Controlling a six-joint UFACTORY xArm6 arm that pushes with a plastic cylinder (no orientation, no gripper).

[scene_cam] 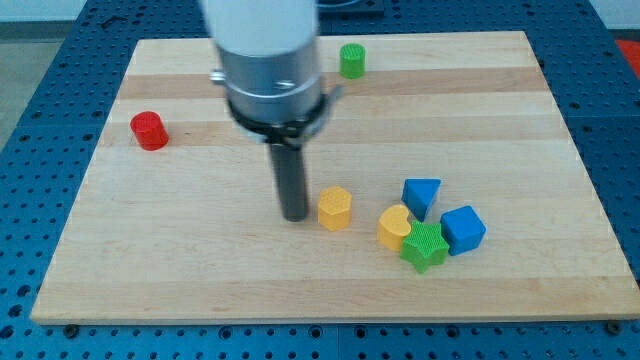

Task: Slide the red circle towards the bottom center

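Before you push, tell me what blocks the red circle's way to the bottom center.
Nothing visible does. The red circle sits near the view's left edge, and bare board lies between it and the bottom center. My tip and the yellow hexagon stand right of that line.

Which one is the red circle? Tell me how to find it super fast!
Start at the wooden board and go to its left edge, near the view's top. The red circle sits there all alone, far left of my tip, which is beside the yellow hexagon. It is the only red block, a short round cylinder.
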